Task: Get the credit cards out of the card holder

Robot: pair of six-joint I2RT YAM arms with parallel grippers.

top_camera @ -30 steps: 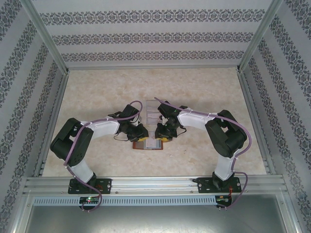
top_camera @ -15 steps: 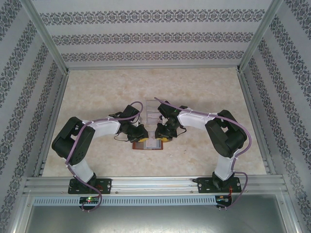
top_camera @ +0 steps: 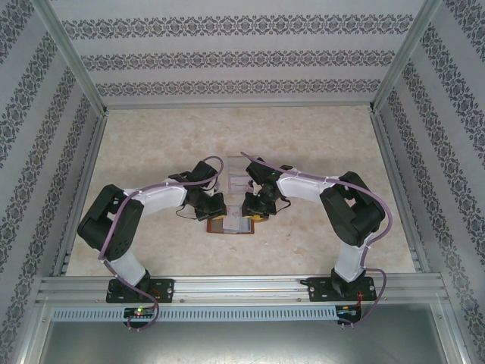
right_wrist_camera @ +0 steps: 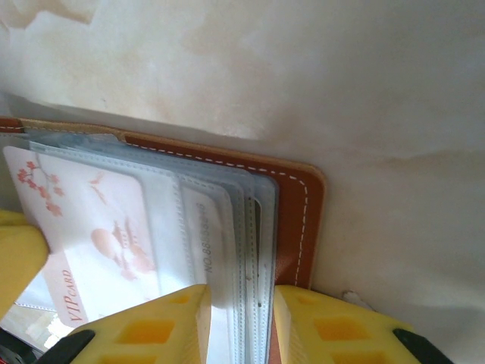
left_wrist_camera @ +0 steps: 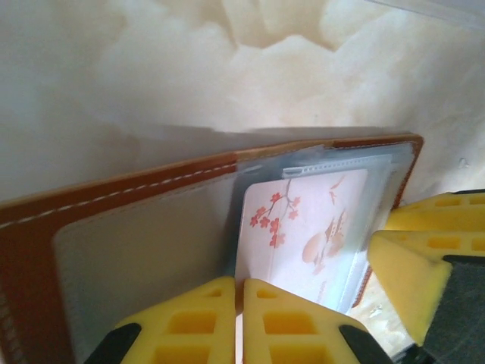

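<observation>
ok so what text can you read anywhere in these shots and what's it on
"VIP CARD": along the blossom-print credit card's edge, in the card holder.
"NO.88", then blurred digits: on the second card behind it.
No other text is legible.

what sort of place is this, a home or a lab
Most likely a robot test cell, not a home: an aluminium frame, patterned wall panels boxing in a marble-look tabletop, with a left arm and right arm bolted at its edge.
</observation>
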